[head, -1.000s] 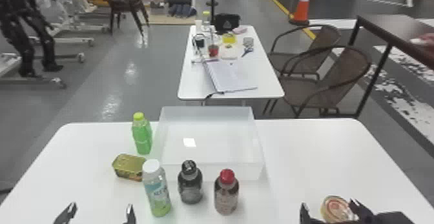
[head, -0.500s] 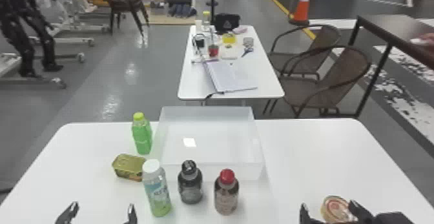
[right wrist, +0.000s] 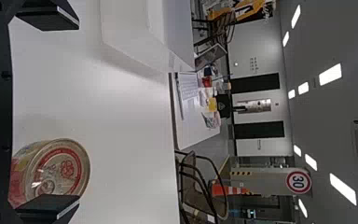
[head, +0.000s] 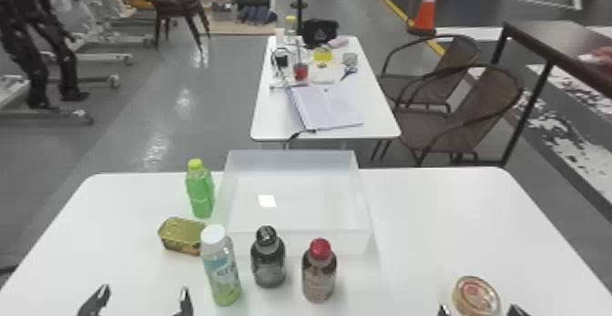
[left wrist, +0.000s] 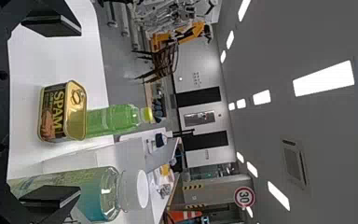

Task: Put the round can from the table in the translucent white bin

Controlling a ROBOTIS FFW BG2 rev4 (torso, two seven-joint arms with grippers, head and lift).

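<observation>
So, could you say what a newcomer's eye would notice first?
Probably the bright green plastic bottle, left of the translucent white rectangular bin on the white table. Next might come the dark, red-capped bottle before the bin, and the orange, white-striped traffic cone on the floor beyond, to the right.

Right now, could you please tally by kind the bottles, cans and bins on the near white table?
Bottles: 4 (lime-capped one, white-capped one, black-capped one, red-capped one)
Cans: 2 (round can, rectangular can)
Bins: 1 (translucent white bin)
Total: 7
</observation>
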